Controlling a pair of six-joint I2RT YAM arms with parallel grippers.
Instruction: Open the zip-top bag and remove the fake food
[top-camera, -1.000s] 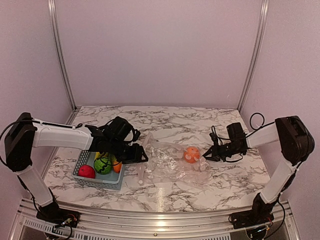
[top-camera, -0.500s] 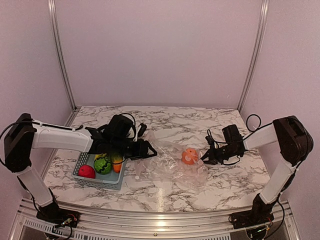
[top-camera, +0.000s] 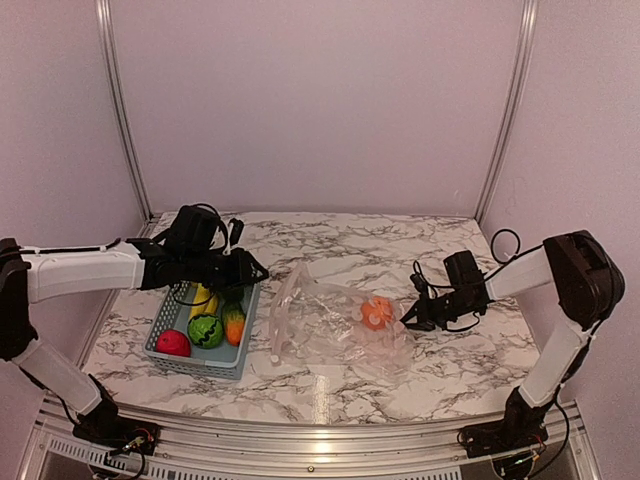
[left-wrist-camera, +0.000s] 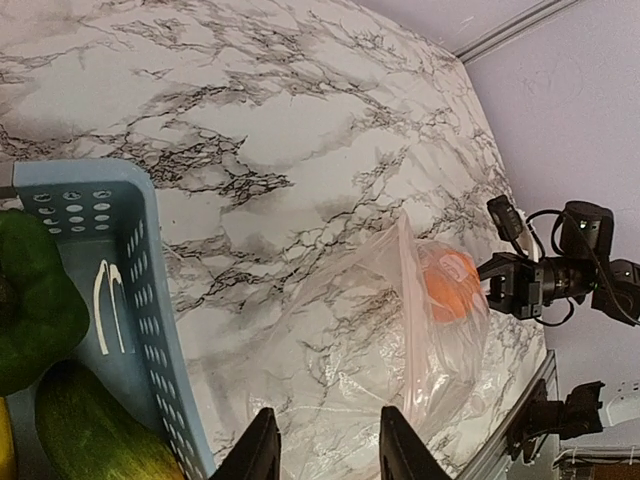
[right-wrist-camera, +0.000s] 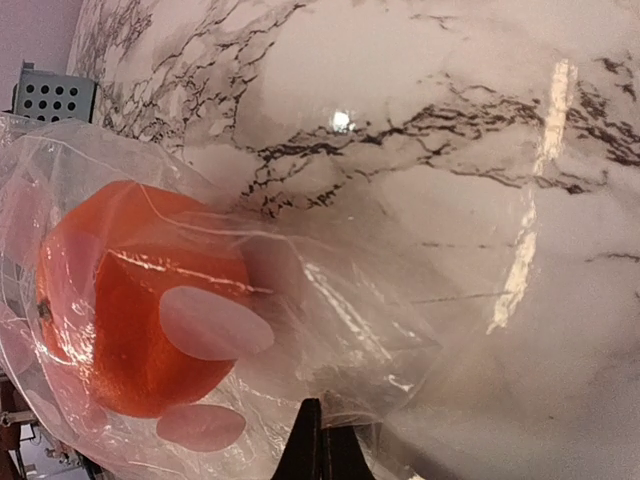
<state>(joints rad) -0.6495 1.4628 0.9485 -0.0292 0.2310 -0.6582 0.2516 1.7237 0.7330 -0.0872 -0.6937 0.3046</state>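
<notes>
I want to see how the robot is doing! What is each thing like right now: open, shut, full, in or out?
left gripper: open, holding nothing.
right gripper: shut on a corner of the zip-top bag.
zip-top bag: crumpled on the table; can't tell if it is unzipped.
orange: inside the bag.
basket: holding the other toy food.

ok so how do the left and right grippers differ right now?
The left gripper is open and empty; the right gripper is shut on the zip-top bag at its edge. The left gripper hangs by the blue basket, apart from the bag; the right gripper sits low at the bag's right end, beside the orange inside. Both face the bag.
</notes>
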